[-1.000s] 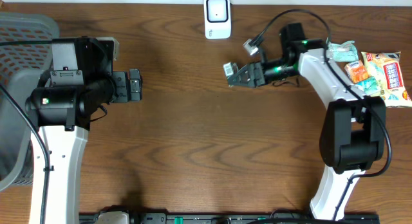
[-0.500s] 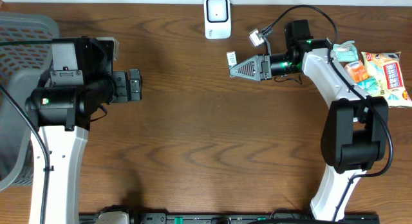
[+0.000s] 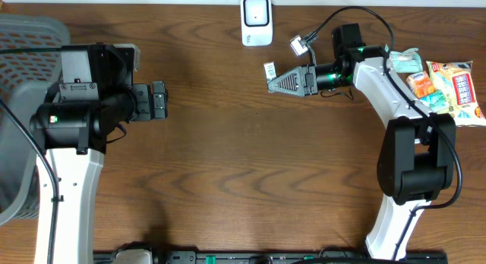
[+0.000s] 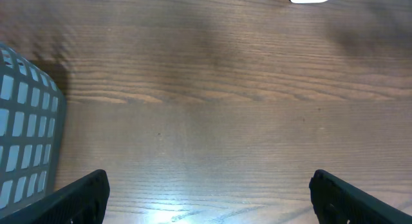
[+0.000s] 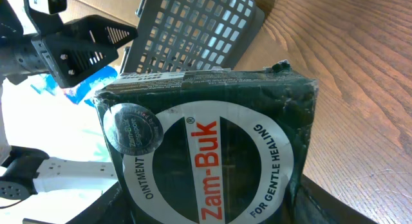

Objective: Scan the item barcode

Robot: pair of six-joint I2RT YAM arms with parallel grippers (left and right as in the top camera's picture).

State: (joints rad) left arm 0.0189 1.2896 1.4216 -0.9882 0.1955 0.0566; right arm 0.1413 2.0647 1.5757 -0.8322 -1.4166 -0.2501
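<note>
You are working over a wide wooden counter [image 3: 243,165], which is carrying everything here. The grey mesh basket [image 3: 19,36] is sitting at its far left edge, beside the left arm. That arm's left claw [image 3: 158,102] is hanging spread wide over bare wood and holding nothing. At the far right, a heap of snack packets [image 3: 444,86] is lying by the forearm of the right arm. The white scanner [image 3: 257,20] is standing at the back edge, near the middle. The right claw [image 3: 285,82] is pinching the small dark green ointment box [image 5: 206,153] by its two opposite sides, holding it off the counter, near the scanner and a little to its right but not touching it. You are probably handling something light and fairly stiff: thin card that would dent under a hard squeeze, with a glossy face that could slip. The side hold looks sensible, since it is leaving the printed front and the white label strip [image 5: 167,76] along the top edge uncovered. You are likely looking for the barcode on that strip, though it is too blurred to confirm.
</note>
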